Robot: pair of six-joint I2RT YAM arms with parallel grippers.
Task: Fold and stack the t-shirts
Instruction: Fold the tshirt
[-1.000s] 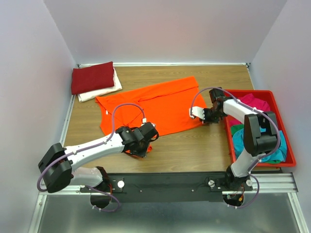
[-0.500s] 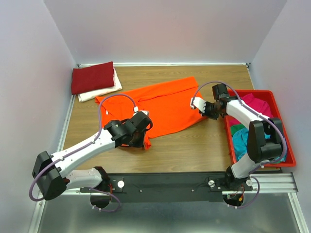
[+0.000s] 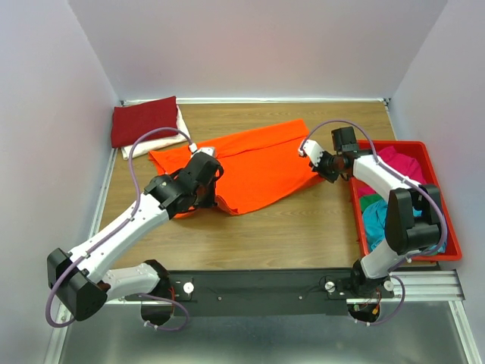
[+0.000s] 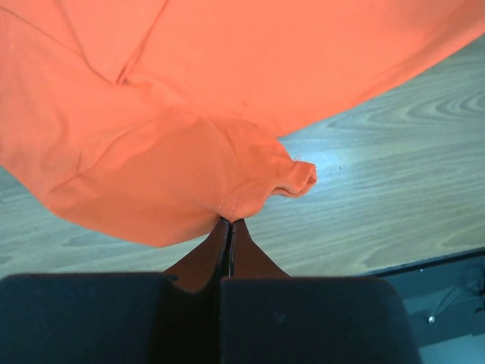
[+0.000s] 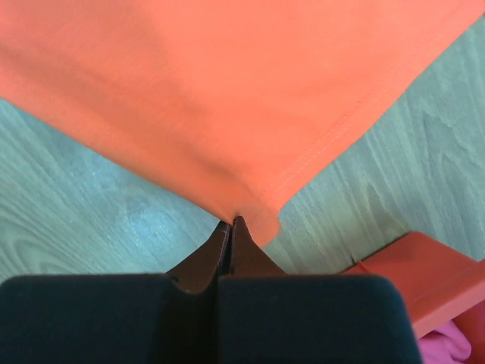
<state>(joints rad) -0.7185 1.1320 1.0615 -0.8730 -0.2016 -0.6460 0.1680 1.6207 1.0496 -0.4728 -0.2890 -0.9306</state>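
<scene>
Orange t-shirt [image 3: 261,159] lies spread at centre of the table [image 3: 303,227]. Left gripper [image 4: 229,221] has its fingers clamped on the bunched hem at 7 o'clock. Right gripper [image 5: 231,221] is pinched shut on the corner at 3 o'clock. Dark red t-shirt [image 3: 144,120] lies folded on the white t-shirt [image 3: 155,144] at 10 o'clock. Magenta t-shirt [image 3: 398,159] and teal t-shirt [image 3: 379,220] sit in the red tray [image 3: 447,220] at 3 o'clock.

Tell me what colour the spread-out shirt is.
Bright orange t-shirt; clearest in top external view.
</scene>
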